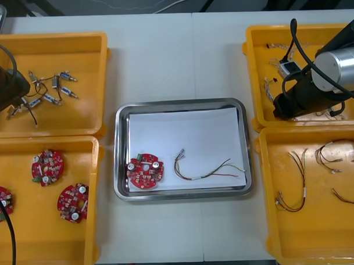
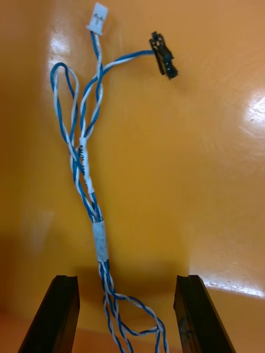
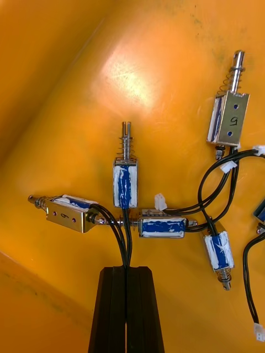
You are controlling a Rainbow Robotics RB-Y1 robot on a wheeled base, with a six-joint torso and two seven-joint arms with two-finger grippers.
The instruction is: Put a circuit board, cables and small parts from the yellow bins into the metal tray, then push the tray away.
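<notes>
Metal tray (image 1: 180, 105) sat at mid-table between the yellow bins, white inside. In it: one round red circuit board (image 1: 145, 172) in the near-left corner, and a red and yellow cable (image 1: 202, 176) just beside it, apart from it, trailing toward the tray's right side.

Far-left bin (image 1: 93, 54) held a scatter of small metal parts (image 1: 50, 87) joined by black leads (image 3: 122, 237). Near-left bin (image 1: 29, 242) held three spare boards (image 1: 48, 166), well apart from each other. Far-right bin (image 1: 272, 28) held the twisted cables. Near-right bin (image 1: 320, 232) held loose red and yellow cables (image 1: 295, 186).

Left gripper (image 3: 126, 270) was down in the far-left bin, at its left side. Fingers (image 3: 110, 309) pressed together at the middle, with two thin black leads running in between the tips. The leads ran up to a cluster of parts lying on the bin floor just beyond the tips.

Right gripper (image 2: 126, 277) hung low over the far-right bin floor. Fingers stood wide apart, holding nothing. A twisted blue and white cable (image 2: 88, 176) lay on the floor between them, nearer the left-hand finger and touching neither. Beyond the fingers it split toward a white plug (image 2: 98, 16) and a black plug (image 2: 163, 54).

Light table (image 1: 163, 57) lay under everything.
</notes>
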